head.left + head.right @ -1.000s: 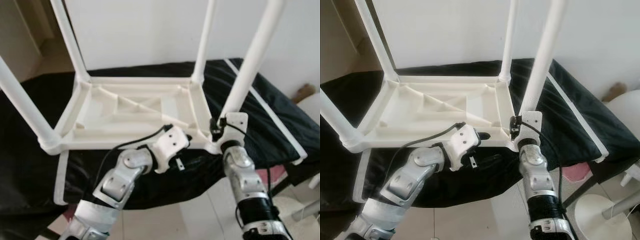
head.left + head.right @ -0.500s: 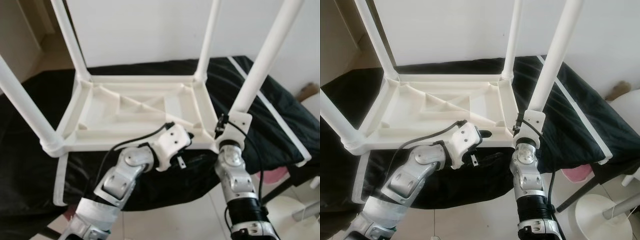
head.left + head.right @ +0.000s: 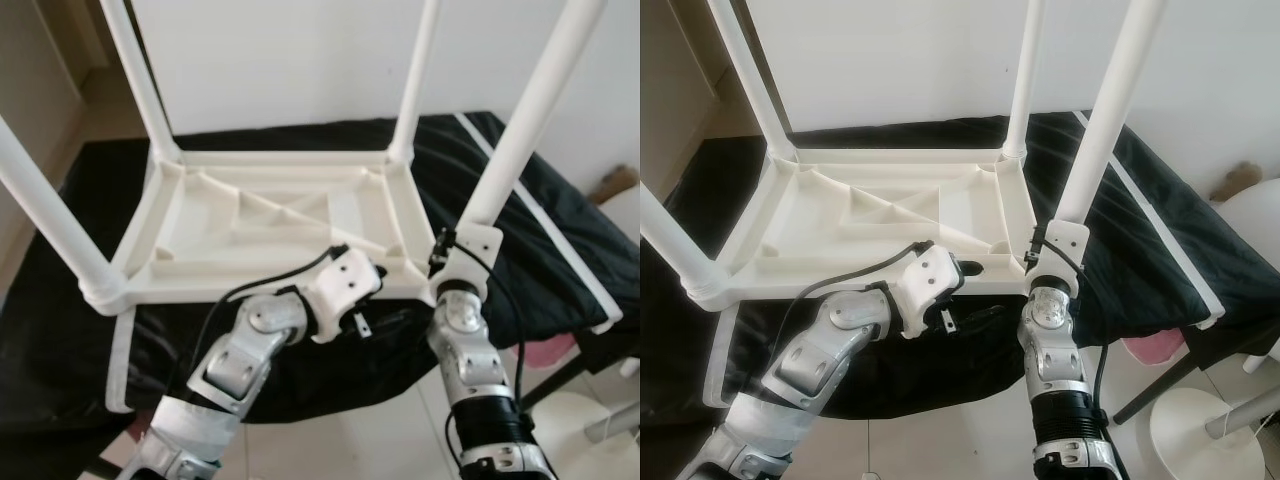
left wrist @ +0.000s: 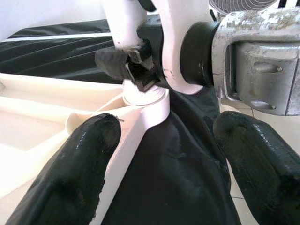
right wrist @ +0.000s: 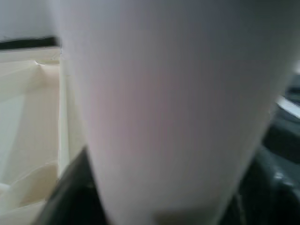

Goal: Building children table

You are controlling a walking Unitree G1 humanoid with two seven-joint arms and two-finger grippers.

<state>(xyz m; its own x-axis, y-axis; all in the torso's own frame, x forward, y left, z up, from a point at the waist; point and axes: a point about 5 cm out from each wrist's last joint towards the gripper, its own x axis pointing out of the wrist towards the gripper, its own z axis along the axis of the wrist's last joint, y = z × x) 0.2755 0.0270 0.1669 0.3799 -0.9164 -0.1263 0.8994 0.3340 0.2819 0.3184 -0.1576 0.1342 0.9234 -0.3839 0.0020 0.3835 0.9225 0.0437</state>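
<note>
While your right gripper [image 3: 445,262] is clamped on the near right leg [image 3: 520,135] just above its socket, the fingers closed round the tube, you are seating the last leg of the upturned table [image 3: 270,225]. The right wrist view has that white tube pressed close against the lens, so the grip looks tight. Your left gripper [image 4: 161,159] hovers just below the table's near edge, its fingers [image 4: 84,164] spread wide and holding nothing; one sits against the frame rim, the other hangs over the black cloth [image 3: 300,370].

The left wrist view shows the leg's foot at the corner socket [image 4: 145,98], with a pale collar above the rim, so I judge it not fully home. Your next move likely is to loosen the right gripper and turn it back round the leg, to screw the leg in further, while the left fingers brace the frame so it does not slide.

Mind the edges: the table lies near the front of the desk [image 3: 560,260], and this corner sits almost over the drop to the tiled floor [image 3: 400,430]. Twist the leg, don't push outward. The near left leg [image 3: 50,215] and the two far legs [image 3: 140,80] stand upright, so the room between them is open, and the wall [image 3: 290,60] behind limits any shove forward.
</note>
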